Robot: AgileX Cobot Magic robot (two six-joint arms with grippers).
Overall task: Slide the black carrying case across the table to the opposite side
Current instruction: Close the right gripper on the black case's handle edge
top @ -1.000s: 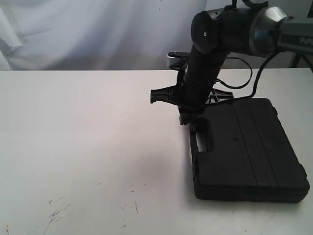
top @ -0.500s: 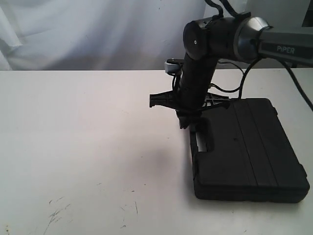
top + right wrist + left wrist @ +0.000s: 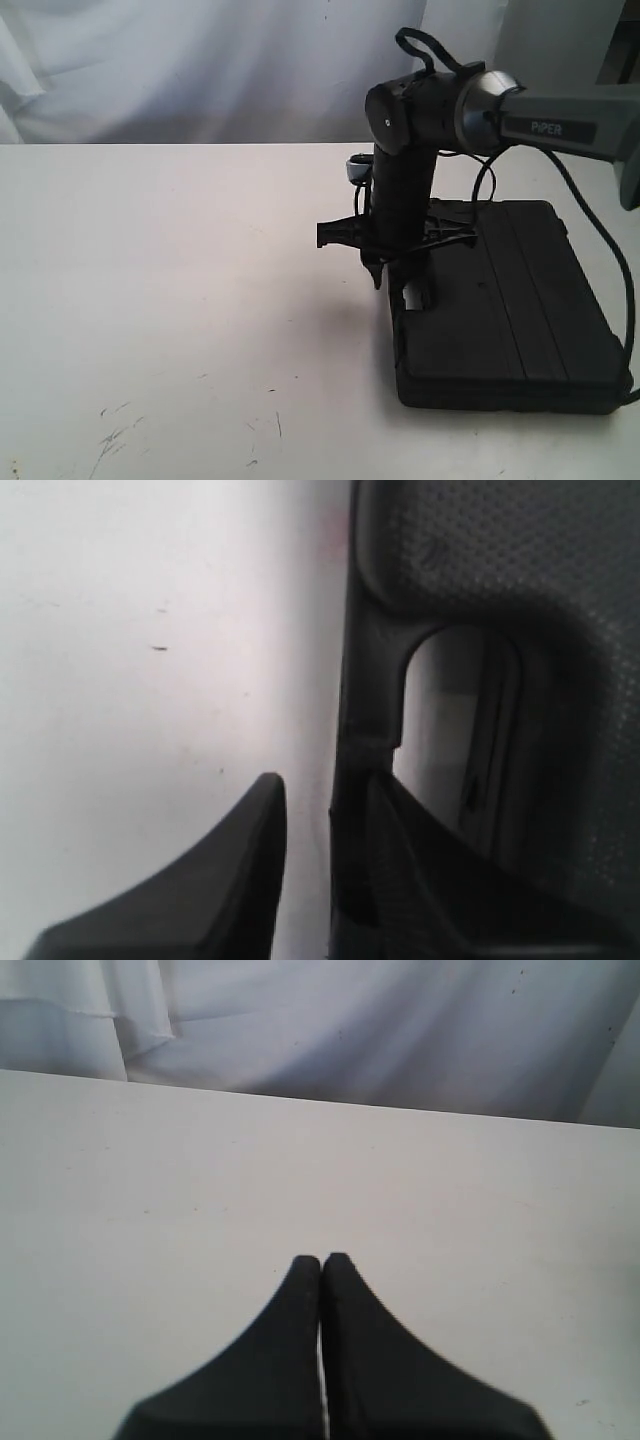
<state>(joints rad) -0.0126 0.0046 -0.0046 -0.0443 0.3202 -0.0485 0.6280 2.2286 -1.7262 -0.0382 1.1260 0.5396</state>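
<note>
With the black case [image 3: 510,300] lying on the worktop's [image 3: 180,280] right side, the right fingers [image 3: 235,880] are open at its handle [image 3: 362,680], not yet straddling it, while the left fingers [image 3: 290,1340] are pressed together over bare worktop, so a pull may slip off or twist the case.

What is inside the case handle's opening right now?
Nothing sits in it, with pale table showing through. The closed case hides whatever it holds.

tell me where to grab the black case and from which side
Grip the handle, coming from above: the case lies flat, and the slot behind the handle's bar lets one of the right gripper's fingers drop inside, the other outside.
</note>
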